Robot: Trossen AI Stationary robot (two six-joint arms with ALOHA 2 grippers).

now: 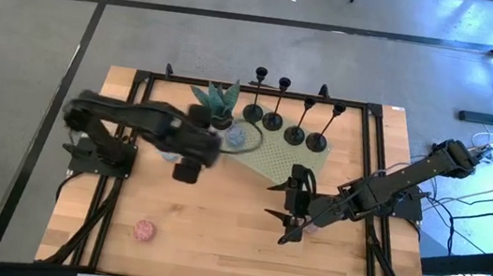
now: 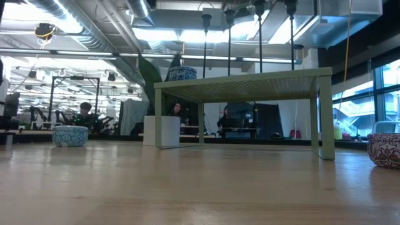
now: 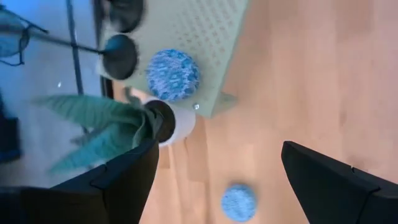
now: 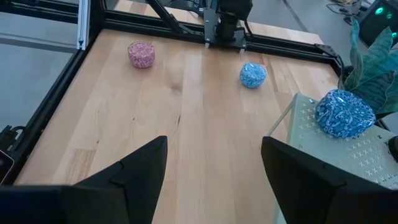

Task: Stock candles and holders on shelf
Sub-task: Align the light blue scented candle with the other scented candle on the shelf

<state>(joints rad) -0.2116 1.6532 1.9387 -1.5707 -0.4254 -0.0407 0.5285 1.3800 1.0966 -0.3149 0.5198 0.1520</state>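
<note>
The pale green shelf (image 1: 283, 163) stands at the table's far middle. Four black holders (image 1: 272, 120) stand by their disc bases in a row along its far edge; the low view shows their stems (image 2: 260, 44). One blue candle (image 1: 237, 137) lies on the shelf's left end, and it also shows in the left wrist view (image 3: 173, 74). A second blue candle (image 3: 239, 202) lies on the table below my left gripper (image 1: 189, 164), which is open and raised. A pink candle (image 1: 143, 230) lies near left. My right gripper (image 1: 281, 204) is open, right of centre, beside another pink candle (image 2: 384, 150).
A potted green plant (image 1: 217, 106) in a white pot (image 3: 177, 121) stands just left of the shelf's far left corner. A black frame (image 1: 141, 78) runs around the table's edges. Bare wood (image 1: 215, 238) lies between the two grippers toward the near edge.
</note>
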